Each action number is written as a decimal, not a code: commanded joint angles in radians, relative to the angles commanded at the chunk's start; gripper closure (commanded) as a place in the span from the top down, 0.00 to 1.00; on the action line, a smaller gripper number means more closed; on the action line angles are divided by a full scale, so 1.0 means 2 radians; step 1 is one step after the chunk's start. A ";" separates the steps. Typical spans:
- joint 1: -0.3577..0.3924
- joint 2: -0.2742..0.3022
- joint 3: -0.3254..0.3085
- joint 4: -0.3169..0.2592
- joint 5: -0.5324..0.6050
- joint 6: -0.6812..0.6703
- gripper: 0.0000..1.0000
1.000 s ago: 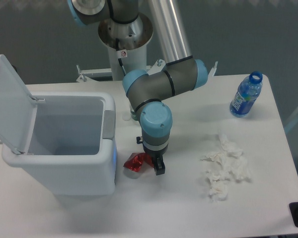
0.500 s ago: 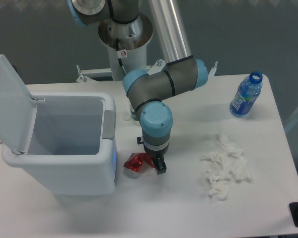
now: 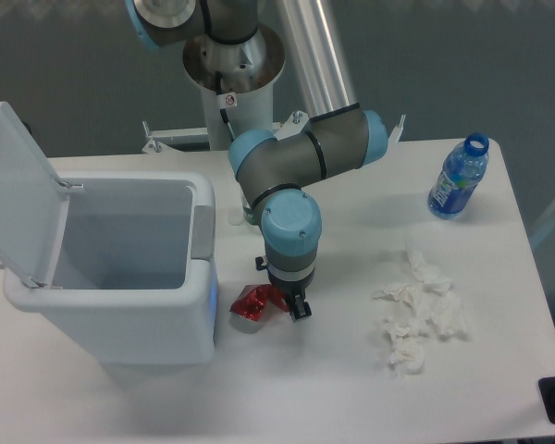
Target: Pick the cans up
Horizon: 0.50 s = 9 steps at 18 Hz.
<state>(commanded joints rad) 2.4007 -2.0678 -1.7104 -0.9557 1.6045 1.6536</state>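
My fingers (image 3: 287,303) low at frame centre, touching the red can (image 3: 252,306); clamped or apart, I cannot tell | can on bench (image 3: 333,388) beside bin (image 3: 120,314) | likely light, slick, crumpled; grip across flattened sides.

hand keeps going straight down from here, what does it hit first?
Most likely the crushed red can, which sits right at the hand, then the table beneath. Depth is unclear from this single view.
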 joint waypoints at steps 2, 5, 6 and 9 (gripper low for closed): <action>0.000 0.000 0.000 0.000 0.000 0.000 0.57; 0.000 0.000 0.001 0.000 0.000 -0.003 0.52; 0.000 0.000 0.001 0.000 0.000 -0.004 0.52; 0.000 0.000 0.001 0.000 0.000 -0.005 0.52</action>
<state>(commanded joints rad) 2.4007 -2.0678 -1.7089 -0.9557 1.6045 1.6444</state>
